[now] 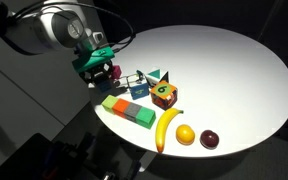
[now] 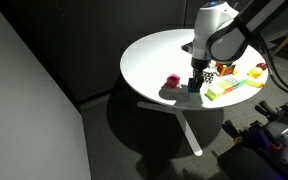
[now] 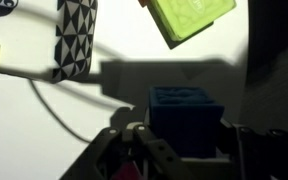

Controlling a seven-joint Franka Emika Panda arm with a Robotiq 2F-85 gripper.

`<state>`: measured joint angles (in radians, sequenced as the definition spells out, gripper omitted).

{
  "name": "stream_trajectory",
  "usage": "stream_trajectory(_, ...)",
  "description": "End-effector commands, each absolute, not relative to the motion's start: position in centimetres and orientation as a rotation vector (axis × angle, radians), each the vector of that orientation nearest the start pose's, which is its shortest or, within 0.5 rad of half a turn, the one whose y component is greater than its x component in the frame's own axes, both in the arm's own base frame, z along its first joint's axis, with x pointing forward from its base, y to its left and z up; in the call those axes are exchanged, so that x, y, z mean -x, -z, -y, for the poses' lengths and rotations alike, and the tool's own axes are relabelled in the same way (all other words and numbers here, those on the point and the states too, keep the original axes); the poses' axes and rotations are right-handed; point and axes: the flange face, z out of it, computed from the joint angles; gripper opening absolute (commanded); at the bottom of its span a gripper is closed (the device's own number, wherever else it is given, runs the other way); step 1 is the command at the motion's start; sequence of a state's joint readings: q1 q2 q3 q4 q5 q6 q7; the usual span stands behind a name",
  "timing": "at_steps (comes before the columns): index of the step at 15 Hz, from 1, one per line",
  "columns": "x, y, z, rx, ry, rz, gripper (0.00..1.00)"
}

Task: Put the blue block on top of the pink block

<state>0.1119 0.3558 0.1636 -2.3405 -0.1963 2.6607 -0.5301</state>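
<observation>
The blue block (image 3: 184, 118) is a small dark-blue cube, and in the wrist view it sits between the two fingers of my gripper (image 3: 184, 140), which is shut on it. In an exterior view the gripper (image 2: 196, 80) points straight down near the table's edge with the blue block (image 2: 195, 87) at its tip, clear of the tabletop. The pink block (image 2: 172, 81) lies on the table just beside it, apart from the blue block. In an exterior view both blocks are visible.
On the round white table (image 1: 224, 70) lie a green-and-orange long block (image 1: 127, 110), a banana (image 1: 169, 128), an orange (image 1: 185, 134), a dark red fruit (image 1: 210, 139), a numbered cube (image 1: 165, 93), teal triangles (image 1: 156, 76) and a black-and-white patterned block (image 3: 76, 38).
</observation>
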Motion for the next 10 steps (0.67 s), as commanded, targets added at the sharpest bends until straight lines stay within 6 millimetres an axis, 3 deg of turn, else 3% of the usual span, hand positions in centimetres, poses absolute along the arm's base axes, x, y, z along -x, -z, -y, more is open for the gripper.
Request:
stream_trajectory(1, -50.8, -18.1, -15.5, 2.864, -0.059, 1.373, 0.28)
stream_trajectory(4, -51.7, -18.2, -15.9, 2.888, -0.043, 1.309, 0.28)
stream_trajectory(10, -52.8, -20.5, -16.6, 2.908, -0.006, 1.256, 0.28)
